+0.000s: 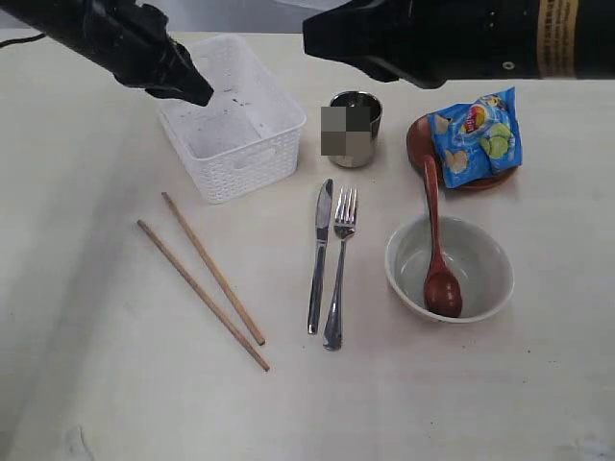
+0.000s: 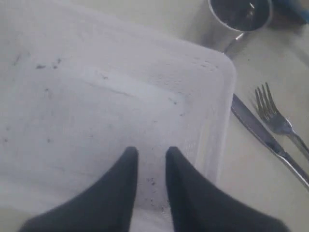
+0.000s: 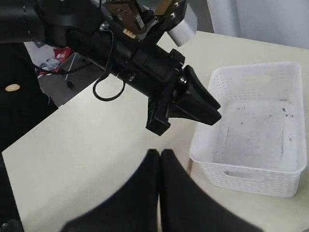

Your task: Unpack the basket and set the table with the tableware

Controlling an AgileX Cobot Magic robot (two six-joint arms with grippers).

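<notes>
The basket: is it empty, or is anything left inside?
Empty. The basket shows only its bare, slightly dirty white floor in every view; the left hand hangs over it, open and holding nothing.

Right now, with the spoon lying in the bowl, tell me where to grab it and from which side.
Grip the spoon by its handle just outside the bowl rim, coming down from above. The handle leans on the rim and points toward the plate, so it likely sits clear of the table there; the scoop lies low inside.
</notes>
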